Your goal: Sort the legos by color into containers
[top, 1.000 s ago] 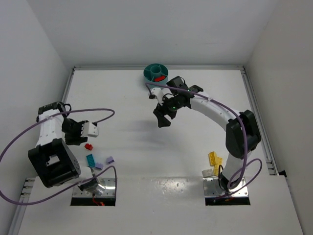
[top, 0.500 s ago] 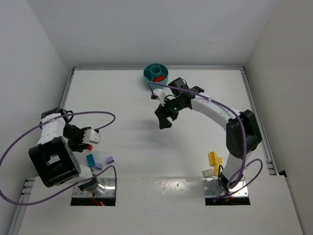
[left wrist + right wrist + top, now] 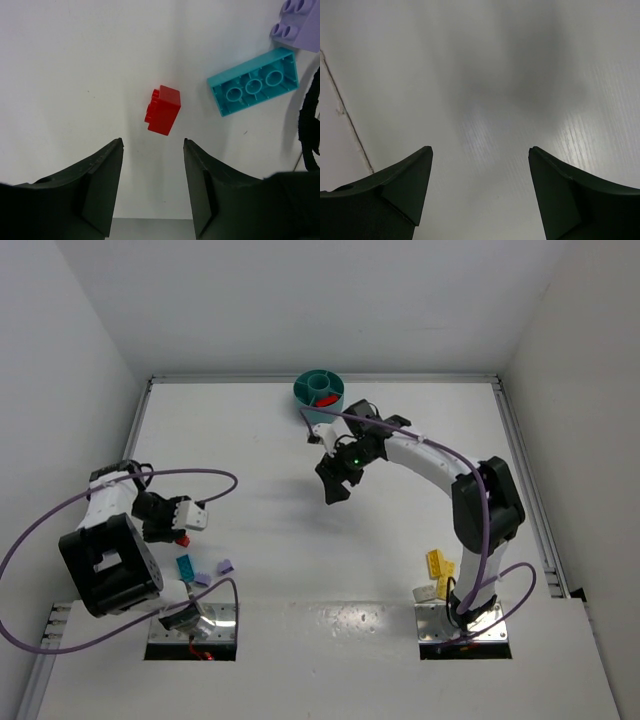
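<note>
Left gripper (image 3: 152, 144) has neared the red brick (image 3: 163, 110), teal brick (image 3: 253, 81) seemingly apart.

Red lego (image 3: 163, 110), centre of the left wrist view: smooth, glossy plastic, same as the teal lego (image 3: 253, 81) upper right. The left hand (image 3: 152, 145) reads matt black, faintly grainy. Beyond the right hand (image 3: 480, 150), the white worktop (image 3: 485, 75) carries a soft sheen with fine streaks, possibly laminate.
</note>
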`<state>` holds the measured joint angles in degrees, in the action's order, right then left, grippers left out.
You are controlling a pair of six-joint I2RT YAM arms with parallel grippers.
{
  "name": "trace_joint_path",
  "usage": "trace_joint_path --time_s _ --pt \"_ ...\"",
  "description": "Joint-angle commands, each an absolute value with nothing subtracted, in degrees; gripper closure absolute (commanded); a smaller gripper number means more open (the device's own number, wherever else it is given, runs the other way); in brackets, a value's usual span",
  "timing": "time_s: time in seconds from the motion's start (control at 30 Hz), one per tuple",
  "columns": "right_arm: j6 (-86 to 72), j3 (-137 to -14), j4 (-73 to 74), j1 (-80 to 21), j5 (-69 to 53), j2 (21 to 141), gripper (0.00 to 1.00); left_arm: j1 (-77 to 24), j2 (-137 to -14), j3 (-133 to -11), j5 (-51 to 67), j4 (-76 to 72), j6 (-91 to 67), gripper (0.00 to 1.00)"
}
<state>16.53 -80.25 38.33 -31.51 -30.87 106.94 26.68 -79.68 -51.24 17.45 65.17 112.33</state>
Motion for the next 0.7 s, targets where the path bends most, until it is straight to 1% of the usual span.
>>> trace_joint_path --time_s 0.0,0.33,0.37,0.67 --pt "17.05 -83.23 38.23 -31.03 -32.78 107.14 0.22 25.40 -80.60 -50.54 20.65 63.90 127.10 0.43" --pt "17.05 -84.29 38.76 -31.03 -32.26 108.19 0.22 22.50 -84.46 -50.54 20.65 62.14 125.16 0.43" --pt "17.05 -84.90 38.76 -31.03 -32.26 108.19 0.22 21.98 -84.46 -50.54 19.87 62.14 125.16 0.45" --pt "17.05 -84.90 38.76 -30.50 -31.73 109.25 0.22 21.97 -86.83 -50.01 18.19 63.28 125.77 0.46"
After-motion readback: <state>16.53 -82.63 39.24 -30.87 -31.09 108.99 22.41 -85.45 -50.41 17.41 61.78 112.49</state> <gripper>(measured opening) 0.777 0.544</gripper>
